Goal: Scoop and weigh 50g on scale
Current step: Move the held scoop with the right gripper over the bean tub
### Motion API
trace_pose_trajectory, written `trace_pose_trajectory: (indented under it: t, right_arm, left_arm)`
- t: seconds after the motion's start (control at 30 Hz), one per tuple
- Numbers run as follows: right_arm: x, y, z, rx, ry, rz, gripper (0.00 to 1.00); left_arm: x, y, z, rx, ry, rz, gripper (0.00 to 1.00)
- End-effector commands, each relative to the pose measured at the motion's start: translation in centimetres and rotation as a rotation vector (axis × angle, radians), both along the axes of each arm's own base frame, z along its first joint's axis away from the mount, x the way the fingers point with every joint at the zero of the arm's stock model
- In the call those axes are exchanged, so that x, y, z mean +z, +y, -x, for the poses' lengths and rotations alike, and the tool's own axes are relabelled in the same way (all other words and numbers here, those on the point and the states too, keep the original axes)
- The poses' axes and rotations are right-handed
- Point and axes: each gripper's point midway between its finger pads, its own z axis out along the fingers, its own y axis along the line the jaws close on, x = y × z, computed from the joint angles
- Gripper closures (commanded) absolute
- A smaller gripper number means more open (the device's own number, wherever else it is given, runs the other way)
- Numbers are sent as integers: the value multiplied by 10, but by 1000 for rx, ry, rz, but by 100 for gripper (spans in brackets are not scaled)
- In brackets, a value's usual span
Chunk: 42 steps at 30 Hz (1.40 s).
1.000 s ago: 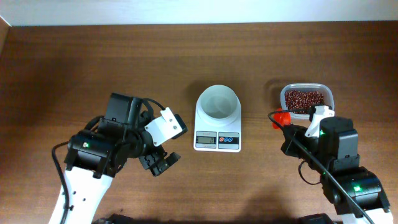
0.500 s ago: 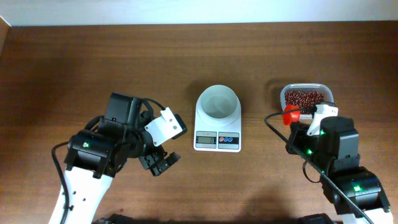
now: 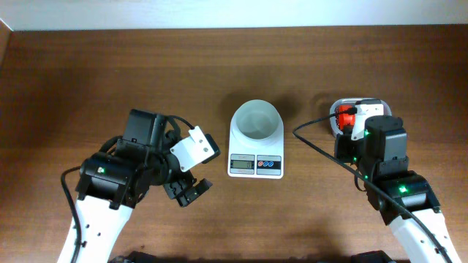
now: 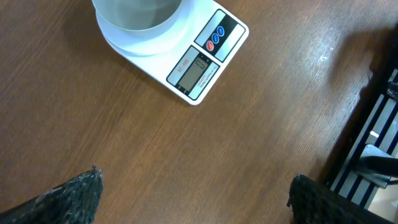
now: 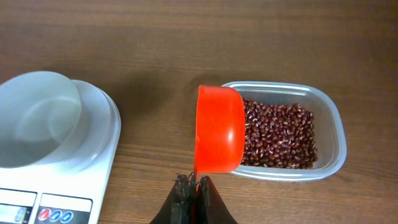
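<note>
Right of scale [image 3: 256,146]: beans [image 5: 280,134] in tub [image 5: 333,134]; right gripper [image 5: 193,186] pinched tight on scoop [image 5: 217,127] handle, scoop tipped over tub's scale-side rim. Left of scale: left gripper [image 4: 196,196], jaws wide, empty.

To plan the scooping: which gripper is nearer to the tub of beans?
Right. The right gripper, shut on the red scoop, is at the tub's edge; the left gripper, open, is beyond the scale.

A clear rectangular tub [image 5: 333,134] sat on the brown wooden table [image 5: 186,37]. An orange-red scoop [image 5: 219,127] hung tipped over one end of the tub.
</note>
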Motion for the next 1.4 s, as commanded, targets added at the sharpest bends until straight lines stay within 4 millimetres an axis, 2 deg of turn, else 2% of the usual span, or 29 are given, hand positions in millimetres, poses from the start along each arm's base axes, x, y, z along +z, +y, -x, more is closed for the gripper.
trace_pose_trajectory:
  t: [0.0, 0.17, 0.2, 0.27, 0.3, 0.43, 0.5, 0.57, 0.63, 0.8, 1.03, 1.17, 1.3, 1.37]
  right_arm:
    - [18, -9, -9, -3, -40, 75, 96]
    - [18, -39, -12, -105, 29, 244, 96]
    - [7, -39, -16, -72, 71, 289, 96]
    - [-8, -47, -21, -103, 123, 336, 96]
    - [-23, -54, -28, -127, 165, 367, 96]
    - [-47, -70, -43, -156, 238, 331, 96]
    - [-46, -69, -53, -134, 257, 272, 96]
    - [-32, -68, -66, -126, 270, 254, 96]
    - [-29, -68, -68, -122, 306, 259, 96]
    - [-47, -70, -72, -82, 427, 297, 96]
    - [-61, -90, -72, -70, 489, 349, 96]
    - [-86, -98, -71, -75, 567, 395, 96]
    - [-99, -94, -70, -55, 587, 293, 96]
    - [-103, -95, -67, -39, 594, 183, 96]
  left_arm:
    - [-1, -1, 3, -6, 7, 13, 1]
    - [-1, -1, 3, -6, 7, 13, 1]
    - [-1, -1, 3, -6, 6, 13, 1]
    - [-1, -1, 3, -6, 6, 13, 1]
    - [-1, -1, 3, -6, 7, 13, 1]
    - [-1, -1, 3, -6, 6, 13, 1]
    - [-1, -1, 3, -6, 6, 13, 1]
    - [-1, -1, 3, -6, 6, 13, 1]
    - [-1, -1, 3, -6, 7, 13, 1]
    - [-1, -1, 3, -6, 7, 13, 1]
    - [-1, -1, 3, -6, 6, 13, 1]
    - [-1, -1, 3, -6, 6, 13, 1]
    - [-1, -1, 3, -6, 7, 13, 1]
    - [-1, -1, 3, -6, 6, 13, 1]
